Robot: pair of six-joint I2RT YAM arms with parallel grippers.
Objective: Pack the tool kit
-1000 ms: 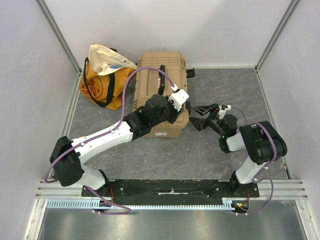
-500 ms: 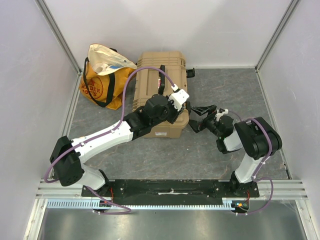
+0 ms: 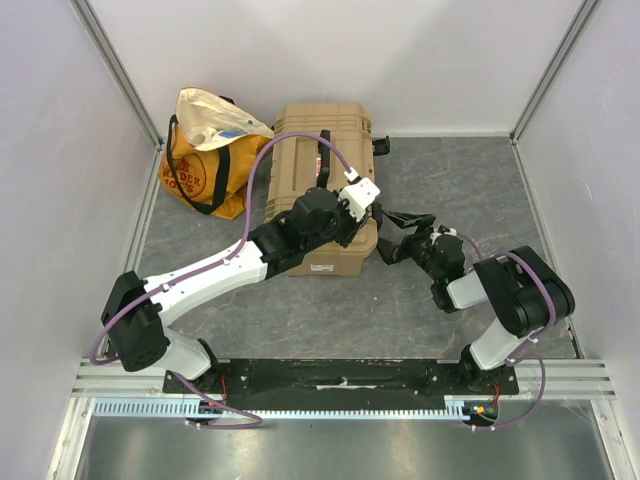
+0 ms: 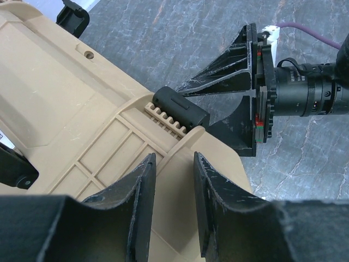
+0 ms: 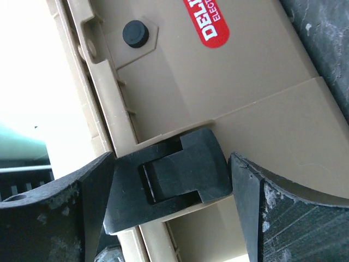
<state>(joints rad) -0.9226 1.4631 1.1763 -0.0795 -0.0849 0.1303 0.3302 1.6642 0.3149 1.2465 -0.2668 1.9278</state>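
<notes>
While left arm (image 3: 230, 265) overlies toolbox (image 3: 310, 130), bag (image 3: 205, 165) sits beside.

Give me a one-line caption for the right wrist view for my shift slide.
Right gripper, jaws wide, flanking the black latch on the tan toolbox side, near its red label.

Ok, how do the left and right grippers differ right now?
Left gripper: jaws partly shut over the toolbox lid. Right gripper: jaws wide apart, flanking the toolbox's black latch; whether they squeeze it is unclear. The left hangs over the toolbox, the right sits beside it. Both meet at one toolbox corner.
</notes>
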